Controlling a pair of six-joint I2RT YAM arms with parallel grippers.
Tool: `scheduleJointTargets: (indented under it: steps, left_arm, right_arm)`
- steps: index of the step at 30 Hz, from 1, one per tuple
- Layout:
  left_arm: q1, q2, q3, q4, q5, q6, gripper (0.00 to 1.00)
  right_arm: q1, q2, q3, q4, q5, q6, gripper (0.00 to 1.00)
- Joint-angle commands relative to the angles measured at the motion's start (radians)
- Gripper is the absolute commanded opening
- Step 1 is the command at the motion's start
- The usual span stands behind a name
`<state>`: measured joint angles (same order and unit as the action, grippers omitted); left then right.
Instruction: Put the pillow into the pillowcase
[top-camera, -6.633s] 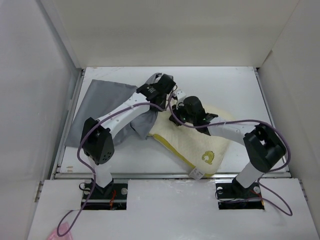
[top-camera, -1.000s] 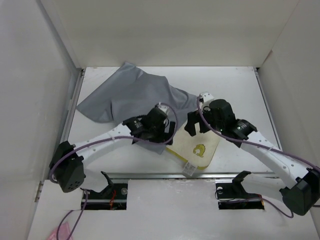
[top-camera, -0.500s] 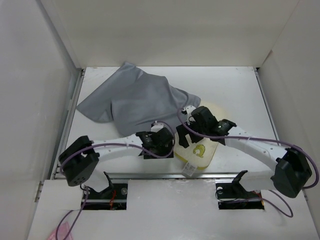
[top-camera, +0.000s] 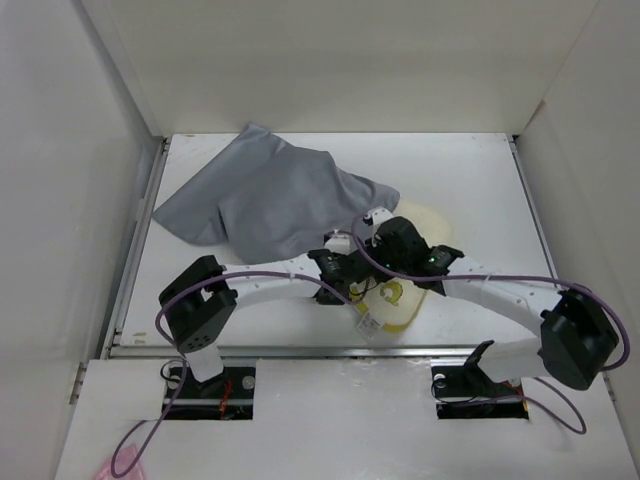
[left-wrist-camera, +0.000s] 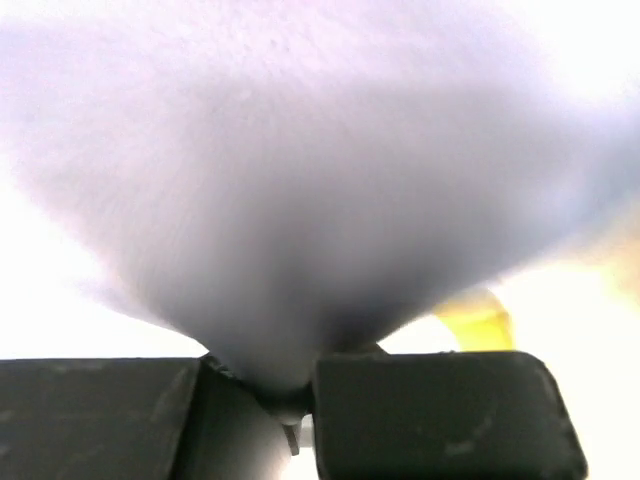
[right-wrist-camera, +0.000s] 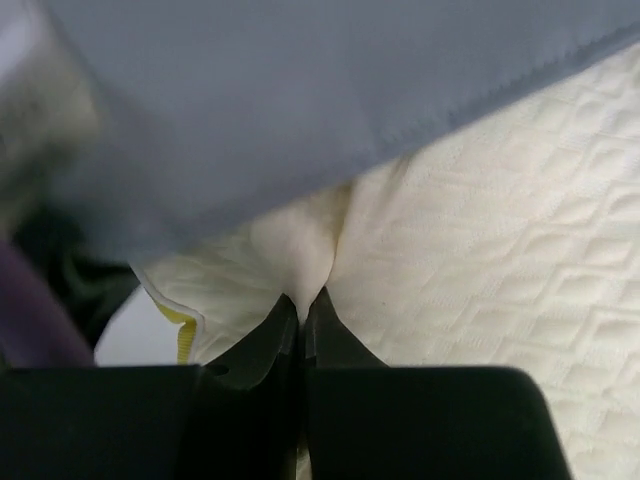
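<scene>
The pillowcase (top-camera: 270, 200) is plain grey, the pillow (top-camera: 428, 222) cream and diamond-quilted, with a yellow edge band (right-wrist-camera: 185, 335) and, at 6 o'clock, a yellow logo (top-camera: 393, 293).

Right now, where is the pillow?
Top view: the pillow lies centre-front, partly under the pillowcase; the right gripper pinches its cream face.
</scene>
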<state>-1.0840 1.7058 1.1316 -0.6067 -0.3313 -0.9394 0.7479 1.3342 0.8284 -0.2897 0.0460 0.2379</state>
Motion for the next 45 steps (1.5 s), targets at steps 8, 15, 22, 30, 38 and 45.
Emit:
scheduleJointTargets:
  steps: [8,15,22,30,38,45]
  left_arm:
    - [-0.211,-0.101,0.373,-0.287,0.012,0.160,0.00]
    - [-0.251,-0.181,0.442,-0.239,0.196,0.217,0.00]
    - [-0.269,-0.245,0.402,-0.238,0.253,0.122,0.00]
    - [-0.269,-0.255,0.391,-0.370,0.141,0.016,0.82]
    - [-0.176,-0.288,0.366,-0.392,0.005,-0.015,1.00]
    - [0.094,-0.241,0.189,-0.200,-0.042,0.024,1.00]
  right_arm:
    - [0.017,-0.115,-0.078,0.938,0.089,0.122,0.00]
    - [0.039,0.058,-0.207,1.317,0.322,0.190,0.00]
    - [0.039,0.221,-0.232,1.491,0.258,0.248,0.00]
    - [0.039,0.093,-0.140,1.020,0.141,0.226,0.82]
    - [-0.014,-0.130,0.021,0.341,0.310,0.187,1.00]
    - [-0.321,0.208,0.225,0.273,-0.087,0.039,0.95]
